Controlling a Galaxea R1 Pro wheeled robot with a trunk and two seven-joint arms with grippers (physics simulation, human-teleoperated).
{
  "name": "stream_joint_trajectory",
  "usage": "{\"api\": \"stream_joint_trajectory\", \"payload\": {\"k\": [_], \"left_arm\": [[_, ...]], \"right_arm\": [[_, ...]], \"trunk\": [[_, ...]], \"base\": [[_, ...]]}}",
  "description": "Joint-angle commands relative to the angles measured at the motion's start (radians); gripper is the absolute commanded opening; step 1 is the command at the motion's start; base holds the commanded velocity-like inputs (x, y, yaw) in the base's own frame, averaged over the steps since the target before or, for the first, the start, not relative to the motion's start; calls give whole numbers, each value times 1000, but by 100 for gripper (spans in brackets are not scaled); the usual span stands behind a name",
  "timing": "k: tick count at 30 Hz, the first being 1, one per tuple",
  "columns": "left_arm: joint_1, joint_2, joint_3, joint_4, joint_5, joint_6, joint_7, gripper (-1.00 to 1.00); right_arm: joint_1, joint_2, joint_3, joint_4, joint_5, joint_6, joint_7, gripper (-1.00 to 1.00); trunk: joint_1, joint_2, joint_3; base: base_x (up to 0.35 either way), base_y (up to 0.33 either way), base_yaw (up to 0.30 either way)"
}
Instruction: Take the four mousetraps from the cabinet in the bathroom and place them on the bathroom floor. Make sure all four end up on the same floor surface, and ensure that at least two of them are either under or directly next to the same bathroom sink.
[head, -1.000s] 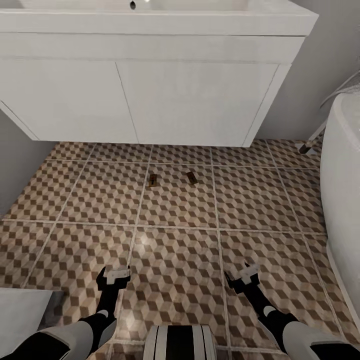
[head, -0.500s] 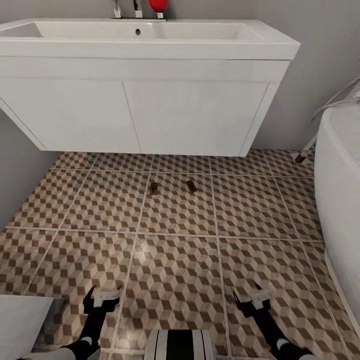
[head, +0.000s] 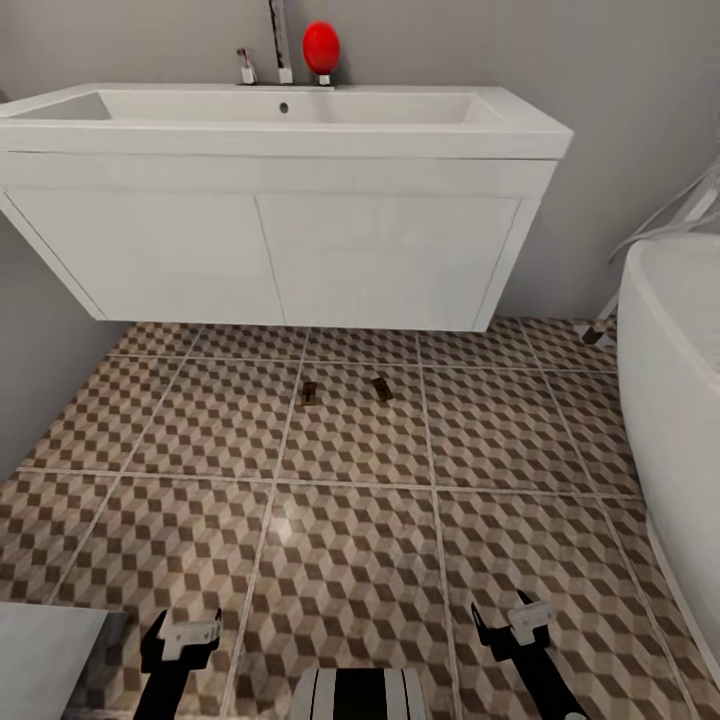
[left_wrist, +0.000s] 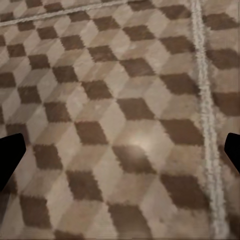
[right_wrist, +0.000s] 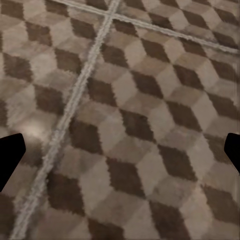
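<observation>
Two mousetraps lie on the cube-patterned bathroom floor (head: 350, 520), one (head: 309, 393) just left of the other (head: 382, 389), a short way in front of the white wall-hung sink (head: 280, 240). Both are small tan boards with dark metal parts. My left gripper (head: 182, 636) (left_wrist: 120, 155) hangs open low over the tiles, far nearer me than the traps. The right gripper (head: 515, 620) (right_wrist: 120, 155) is open too, with bare tiles between its fingers. The cabinet is in view.
A white bathtub (head: 680, 400) curves along the right side. A red object (head: 321, 47) stands by the tap on the sink's back edge. A grey wall (head: 40, 380) closes the left. A pale grey surface (head: 45, 655) fills the near-left corner.
The whole view has tilted up and pulled back, so more of the sink top shows. Both grippers sit lower in the picture, drawn toward me. The two traps lie where they were.
</observation>
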Motion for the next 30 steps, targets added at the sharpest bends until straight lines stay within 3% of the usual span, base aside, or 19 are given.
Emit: {"api": "stream_joint_trajectory", "payload": {"k": [1,15,21,30], "left_arm": [[1,0,-9,3,7,-6,1,100],[67,0,-9,5,7,-81,-17,100],[109,2,-9,5,7,-165,-16,100],[131,9,-9,5,7,-165,-14,100]], "right_arm": [[1,0,6,1,-1,-3,-2,100],[34,0,7,2,-2,-47,-1,100],[60,0,7,3,-2,-95,-2,100],[72,0,7,3,-2,-104,-4,100]], "trunk": [[-1,0,3],[-7,3,58],[-10,5,81],[-14,7,116]], "base": [[0,0,0],[0,0,0],[0,0,0],[0,0,0]]}}
